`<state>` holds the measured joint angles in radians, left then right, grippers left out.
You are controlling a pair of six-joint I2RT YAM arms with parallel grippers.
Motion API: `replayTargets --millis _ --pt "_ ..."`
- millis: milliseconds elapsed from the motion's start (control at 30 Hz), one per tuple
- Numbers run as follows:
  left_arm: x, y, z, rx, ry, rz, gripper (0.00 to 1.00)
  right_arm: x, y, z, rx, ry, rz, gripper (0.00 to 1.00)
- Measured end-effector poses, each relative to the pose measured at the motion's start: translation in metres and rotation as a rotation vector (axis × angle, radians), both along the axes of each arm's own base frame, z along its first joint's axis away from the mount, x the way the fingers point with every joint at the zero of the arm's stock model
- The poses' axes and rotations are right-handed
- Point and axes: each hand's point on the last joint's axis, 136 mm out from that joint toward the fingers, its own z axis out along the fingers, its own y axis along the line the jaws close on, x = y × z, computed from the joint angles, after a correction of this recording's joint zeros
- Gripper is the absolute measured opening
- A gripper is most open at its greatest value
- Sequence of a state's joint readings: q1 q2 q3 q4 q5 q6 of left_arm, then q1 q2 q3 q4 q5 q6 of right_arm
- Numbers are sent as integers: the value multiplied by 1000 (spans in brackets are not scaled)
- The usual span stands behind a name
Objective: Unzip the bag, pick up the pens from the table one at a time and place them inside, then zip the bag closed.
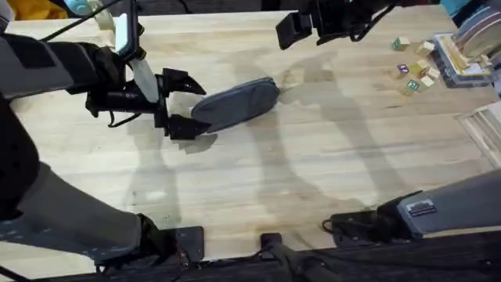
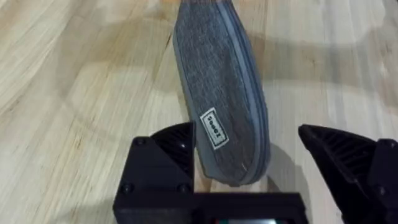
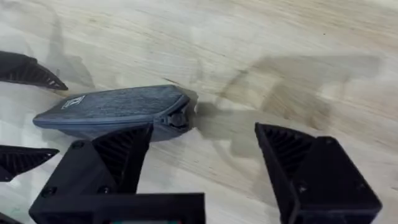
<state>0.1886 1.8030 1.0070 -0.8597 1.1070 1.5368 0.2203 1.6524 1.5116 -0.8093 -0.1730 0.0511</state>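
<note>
The grey bag (image 1: 235, 103) lies slantwise on the table (image 1: 313, 180). My left gripper (image 1: 186, 103) is open, one finger on each side of the bag's left end. The left wrist view has that end of the bag (image 2: 224, 106), with a small white label, between the fingers of the left gripper (image 2: 245, 134). My right gripper (image 1: 293, 31) hangs open above and beyond the bag's right end. Through the right gripper (image 3: 204, 127) I see the bag (image 3: 112, 106) and its dark zipper pull (image 3: 178, 119) at the near end. The pens are out of view.
Small wooden letter blocks (image 1: 412, 70) lie at the back right beside a stack of flat items (image 1: 463, 55). A clear container (image 1: 485, 129) sits at the right edge. Bare tabletop stretches in front of the bag.
</note>
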Motion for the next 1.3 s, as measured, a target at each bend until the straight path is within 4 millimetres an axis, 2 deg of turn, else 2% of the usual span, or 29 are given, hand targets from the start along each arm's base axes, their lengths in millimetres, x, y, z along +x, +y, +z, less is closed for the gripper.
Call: replayTargets --millis 100,200,433,533,700,800,1033,1300 --pt "3 2 1 20 -14 -1 998 0 0 0 -4 -2 7 998" --pt "7 5 12 51 -46 4 996 0 0 0 -7 -5 13 998" --pt "20 19 57 178 -85 119 995 -2 -1 1 -11 -4 19 998" --pt "20 26 75 227 -83 194 995 -6 -1 12 -6 -26 19 998" --pt "14 37 105 285 -69 346 995 -20 -4 41 7 -86 19 997" --pt "8 43 123 298 -54 454 995 -32 -7 51 7 -91 21 997" --pt "-9 59 161 258 13 741 995 -57 -13 54 -5 -38 22 998" --pt "-27 65 192 146 65 942 996 -67 -15 55 -9 -21 22 998"
